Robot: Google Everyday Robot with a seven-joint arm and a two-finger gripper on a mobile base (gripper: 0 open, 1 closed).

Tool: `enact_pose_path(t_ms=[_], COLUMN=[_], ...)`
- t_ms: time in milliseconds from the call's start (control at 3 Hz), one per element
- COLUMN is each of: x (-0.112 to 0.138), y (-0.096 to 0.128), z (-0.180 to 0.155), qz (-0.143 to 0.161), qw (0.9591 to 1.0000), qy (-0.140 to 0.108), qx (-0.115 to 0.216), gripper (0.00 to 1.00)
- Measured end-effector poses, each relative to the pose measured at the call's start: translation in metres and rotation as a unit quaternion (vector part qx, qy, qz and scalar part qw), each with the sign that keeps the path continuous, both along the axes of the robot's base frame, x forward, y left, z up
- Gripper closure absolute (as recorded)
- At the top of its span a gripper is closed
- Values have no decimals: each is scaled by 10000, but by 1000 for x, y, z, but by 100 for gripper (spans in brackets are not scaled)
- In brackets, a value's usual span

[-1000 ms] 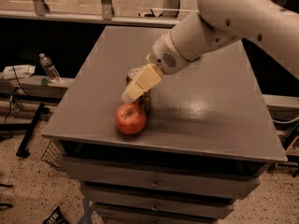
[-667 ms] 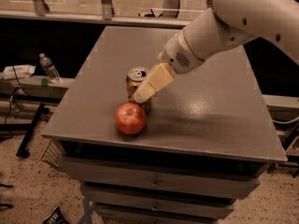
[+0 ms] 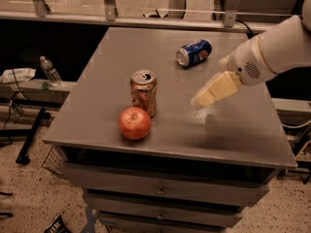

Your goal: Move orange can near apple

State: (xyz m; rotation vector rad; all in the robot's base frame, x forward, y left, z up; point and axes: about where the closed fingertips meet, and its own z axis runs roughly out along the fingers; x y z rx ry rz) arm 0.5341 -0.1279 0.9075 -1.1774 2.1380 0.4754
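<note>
Hand: my hand [image 3: 203, 100] hangs over the right half of the table [image 3: 233, 130]. It slants down and toward the left of the view, with its tip clear of the tabletop and a faint shadow below it.
Hand state: it has hold of nothing. I cannot tell how far open it is.
Arm: my white arm [image 3: 277, 47] comes in from the right edge of the view and ends in the cream-coloured hand.
Orange can: the orange can [image 3: 144, 92] stands upright on the table's front left part, with its silver pull-tab top facing up.
Can to hand: the can stands to the left of my hand in the view, well apart from it. Bare tabletop lies between them and nothing touches.
Apple: the apple [image 3: 134, 123] sits on the table close to the front edge.
Can to apple: the can is just beside the apple, right behind it and a little to its right. The apple's top overlaps the can's lower part in the view, and I cannot tell whether they touch.
Blue can: a blue can [image 3: 194, 53] lies on its side toward the back of the table, silver end facing left. It is well apart from the orange can and farther back than my hand.
Below the table: drawers [image 3: 160, 191] are stacked under the tabletop.
Off the table: a clear water bottle [image 3: 50, 71] stands on a low ledge to the left.
</note>
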Motion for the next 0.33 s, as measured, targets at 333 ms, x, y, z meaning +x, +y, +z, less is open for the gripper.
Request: enact_pose_path(t_ms=[333], x=[-6], y=[-65], z=[-4], qz=[-586], qw=[9982], qy=[36], qx=[125], gripper=[0])
